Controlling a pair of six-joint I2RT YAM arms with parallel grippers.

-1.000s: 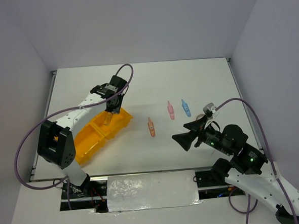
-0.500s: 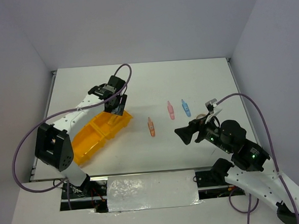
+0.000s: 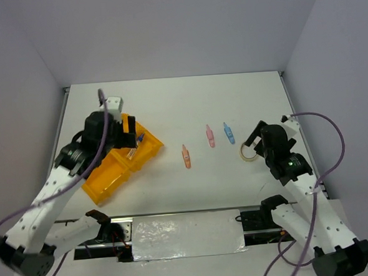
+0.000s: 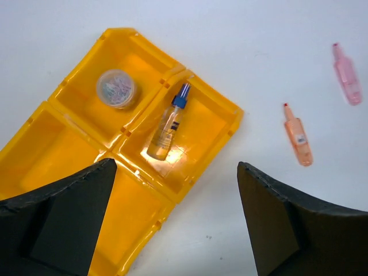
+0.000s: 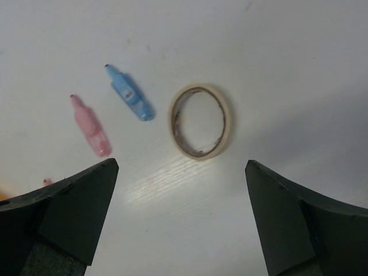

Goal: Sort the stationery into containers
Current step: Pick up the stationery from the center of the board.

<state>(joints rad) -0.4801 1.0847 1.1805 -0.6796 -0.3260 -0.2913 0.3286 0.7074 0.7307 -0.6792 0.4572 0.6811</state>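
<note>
While the right gripper (image 5: pixel 180 164) is hovering with its fingers spread wide and holding nothing, the beige tape ring (image 5: pixel 202 155) is lying flat on the white table (image 3: pixel 188 106), just at 12 o'clock of the gap between the fingertips in the right wrist view. Collecting this ring is probably the step in hand, and doing it well likely means coming straight down with one finger inside the hoop and the other outside, pinching the thin wall rather than trying to span the whole ring, which is looking low and slightly oval and may slide on the smooth surface. Its inner face is showing darker brown and its centre is open to the table. A blue piece (image 5: pixel 130 94) is sitting near the ring at 10 o'clock, with a pink piece (image 5: pixel 90 126) beyond it at 9 o'clock, so the descent should be keeping clear of both. Across the table at 9 o'clock, the left gripper (image 4: pixel 175 164) is hanging over the yellow-orange tray (image 4: pixel 49 146), likewise spread and empty; one compartment is holding a clear tube (image 4: pixel 167 125) with a blue cap, another a round jar (image 4: pixel 115 88), and an orange piece (image 4: pixel 298 136) is waiting outside at 3 o'clock of the tray.
</note>
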